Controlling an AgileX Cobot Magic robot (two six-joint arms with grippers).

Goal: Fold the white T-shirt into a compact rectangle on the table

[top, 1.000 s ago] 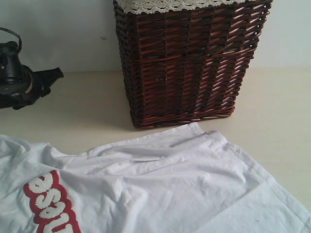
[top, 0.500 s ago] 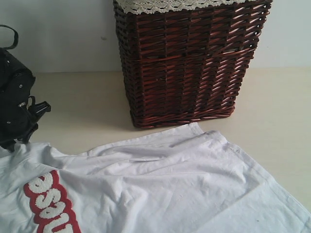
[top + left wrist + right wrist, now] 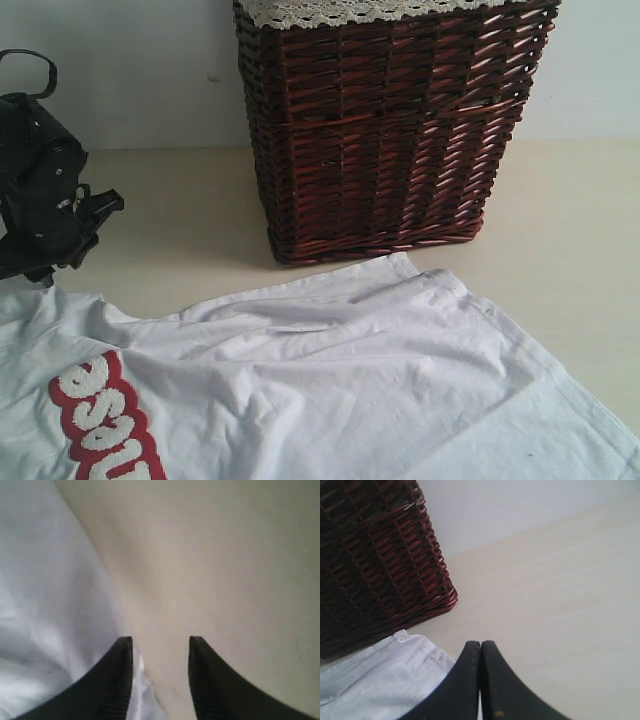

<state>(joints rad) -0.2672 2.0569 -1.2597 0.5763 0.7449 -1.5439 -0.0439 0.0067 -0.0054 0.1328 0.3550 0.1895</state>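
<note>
**Shirt fold: not really started, left gripper lining up on the edge**

The white T-shirt lies spread and wrinkled across the lower half of the exterior view. It sits on the table, just in front of the wicker basket at top centre. No fold made yet, I'd say.

The left gripper hovers at the shirt's edge on the far left, jaws apart, nothing pinched. The right gripper is pressed closed and empty near the shirt's other corner.

Next move, I reckon: lower the left one so the hem sits between the jaws, then pinch.

Writing: fuzzy white letters outlined in red at lower left, cropped and sideways, so I can't read a word.
</note>
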